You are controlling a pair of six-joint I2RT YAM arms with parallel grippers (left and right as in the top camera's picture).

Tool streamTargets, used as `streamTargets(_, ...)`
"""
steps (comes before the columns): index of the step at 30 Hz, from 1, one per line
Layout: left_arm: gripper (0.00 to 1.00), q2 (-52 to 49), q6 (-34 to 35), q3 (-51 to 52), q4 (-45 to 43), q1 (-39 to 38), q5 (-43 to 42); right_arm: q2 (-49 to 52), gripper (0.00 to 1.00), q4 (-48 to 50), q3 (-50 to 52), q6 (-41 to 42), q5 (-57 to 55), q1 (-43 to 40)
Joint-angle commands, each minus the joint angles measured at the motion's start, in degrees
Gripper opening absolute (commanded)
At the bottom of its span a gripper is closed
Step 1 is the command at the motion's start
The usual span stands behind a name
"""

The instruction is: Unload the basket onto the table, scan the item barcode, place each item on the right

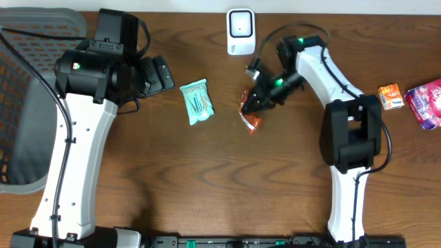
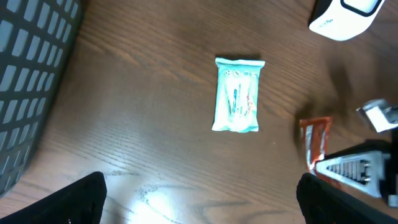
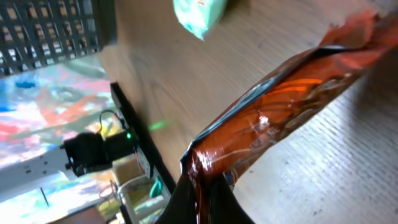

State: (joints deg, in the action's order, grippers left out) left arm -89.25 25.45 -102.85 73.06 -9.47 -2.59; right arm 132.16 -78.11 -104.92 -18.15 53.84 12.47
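Note:
An orange-red snack packet (image 1: pixel 251 118) is held up over the table's middle, and my right gripper (image 1: pixel 249 105) is shut on its end. In the right wrist view the packet (image 3: pixel 292 99) stretches up and right from the pinched black fingers (image 3: pixel 186 208); no barcode shows on it. The white barcode scanner (image 1: pixel 240 31) stands at the back edge, just beyond that gripper. My left gripper (image 1: pixel 162 73) hangs open over bare wood to the left. Its wrist view shows the packet (image 2: pixel 315 140) and the scanner (image 2: pixel 345 15) at the right.
A teal wipes packet (image 1: pixel 197 101) lies between the two grippers, also in the left wrist view (image 2: pixel 237 95). A small orange box (image 1: pixel 391 96) and a pink packet (image 1: pixel 427 103) sit at the far right. A grey mesh basket (image 1: pixel 27 103) stands at the left edge.

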Motion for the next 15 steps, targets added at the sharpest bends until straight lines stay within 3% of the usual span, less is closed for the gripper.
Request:
streamTargets(1, 0.98, -0.42, -0.35, -0.13, 0.07, 0.20, 0.92, 0.61, 0.02, 3.06, 8.55, -5.70, 5.11, -1.25)
streamTargets(4, 0.98, -0.42, -0.35, -0.13, 0.07, 0.20, 0.92, 0.61, 0.13, 5.97, 13.88, -4.92, 2.34, -3.54)
streamTargets(6, 0.98, -0.42, -0.35, -0.13, 0.07, 0.20, 0.92, 0.61, 0.29, 6.32, 14.91, -2.05, -0.33, -5.22)
streamTargets(10, 0.98, -0.42, -0.35, -0.13, 0.07, 0.20, 0.92, 0.46, 0.47, 4.92, 13.20, 5.73, -8.20, -9.29)
streamTargets(15, 0.98, -0.42, -0.35, -0.13, 0.07, 0.20, 0.92, -0.26, 0.47, -2.40, 6.71, 5.86, -8.55, -12.68)
